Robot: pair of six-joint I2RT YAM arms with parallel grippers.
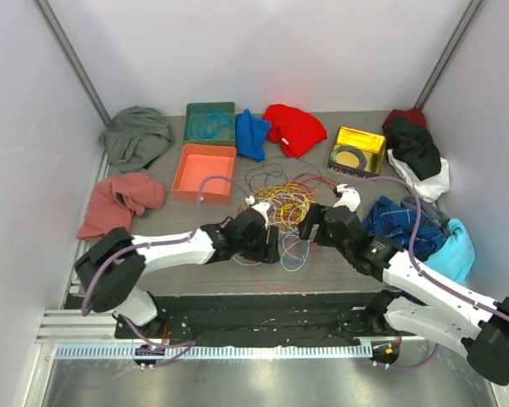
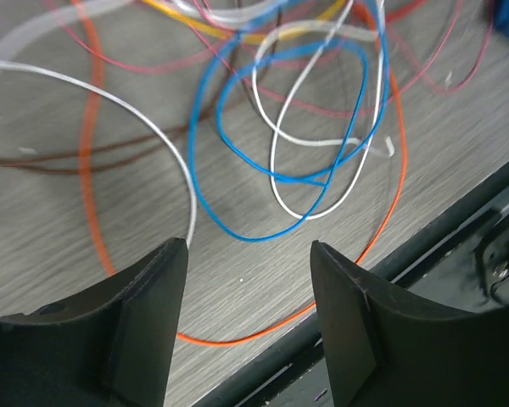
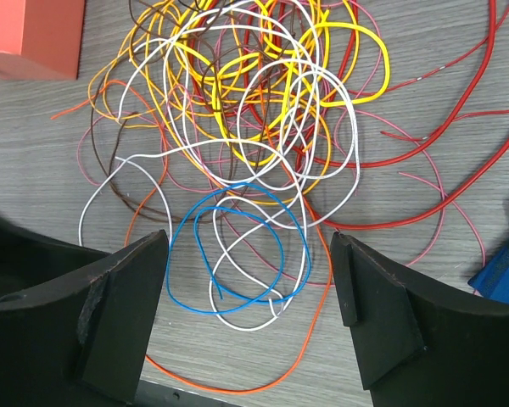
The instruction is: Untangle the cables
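Currently: cables [image 1: 282, 208] tangled on counter [image 1: 174, 222] just right of orange tray [image 1: 205, 197]; left gripper [image 2: 248, 250] and right gripper [image 3: 248, 237] both open, holding nothing.

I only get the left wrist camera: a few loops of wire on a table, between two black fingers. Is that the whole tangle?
Observer: No. The overhead view shows a much bigger heap of cables farther out, with lots of yellow.
Visitor: Is anything else working on it?
Observer: Yes, a right gripper hangs over the same heap, jaws open, holding nothing.
Visitor: Is there anywhere to put the wires?
Observer: An orange tray sits beside the heap, on its far left.
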